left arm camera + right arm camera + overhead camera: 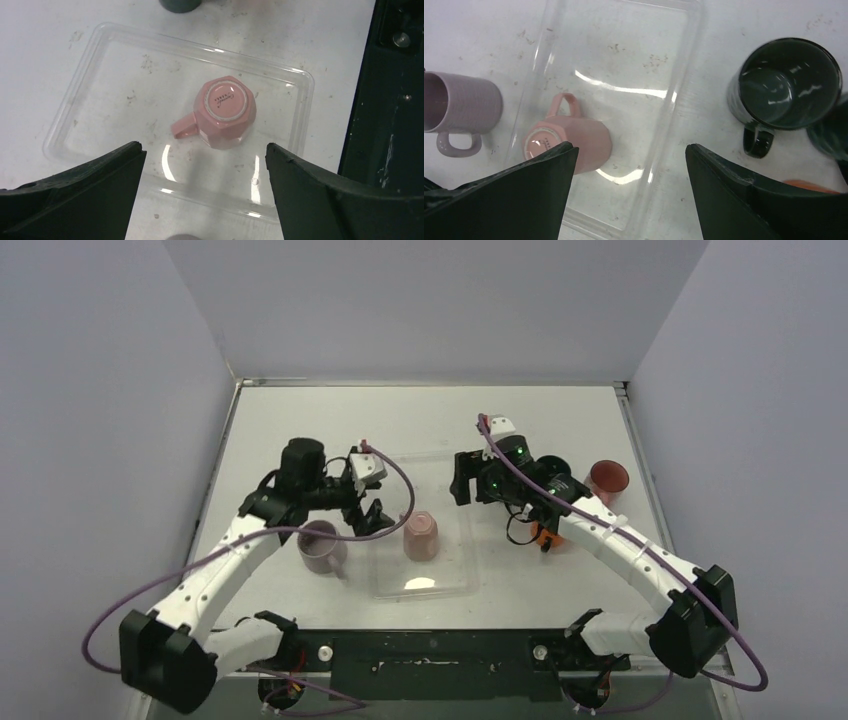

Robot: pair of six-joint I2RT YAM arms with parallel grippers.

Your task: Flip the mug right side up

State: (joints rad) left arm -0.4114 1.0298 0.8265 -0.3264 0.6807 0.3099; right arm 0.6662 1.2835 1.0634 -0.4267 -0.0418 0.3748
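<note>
Mug upside down in clear tray on white table; left fingers, right fingers spread empty.

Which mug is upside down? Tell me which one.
The pink mug in the clear tray: its base faces up. The lilac mug and the dark mug stand outside it, mouths up.

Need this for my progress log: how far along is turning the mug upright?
Done: nothing yet; the pink mug sits bottom-up in the clear tray. In hand: the left claw hovers open over it, holding nothing; the right claw is open too. Left: grip, flip, set down.
</note>
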